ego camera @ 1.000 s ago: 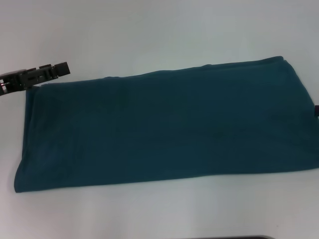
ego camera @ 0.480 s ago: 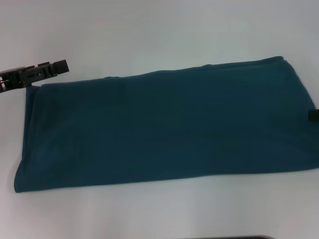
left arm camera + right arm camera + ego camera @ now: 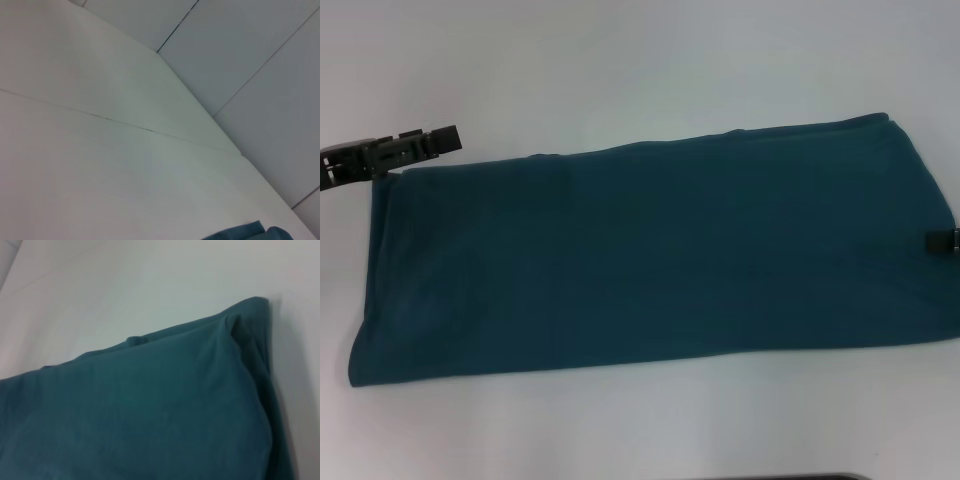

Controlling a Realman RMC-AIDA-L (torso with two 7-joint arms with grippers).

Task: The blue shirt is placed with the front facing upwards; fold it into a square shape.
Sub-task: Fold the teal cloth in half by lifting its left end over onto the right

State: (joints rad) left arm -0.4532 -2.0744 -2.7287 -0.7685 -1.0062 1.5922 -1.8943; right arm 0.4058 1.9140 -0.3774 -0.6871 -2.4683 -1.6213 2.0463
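shirt (image 3: 650, 255) folded to a long band flat on worktop (image 3: 640, 60); left pincer (image 3: 430, 143) at its far-left corner, right pincer (image 3: 945, 240) at its right edge, both open and holding nothing.

I see open white tabletop (image 3: 640, 60) beyond the long, folded teal-blue cotton shirt (image 3: 650, 260), and another bare strip along its near edge. The black left gripper (image 3: 440, 140) sits at the shirt's far left corner. The black right gripper (image 3: 942, 240) pokes in at the shirt's right edge. Nothing else stands on the table.
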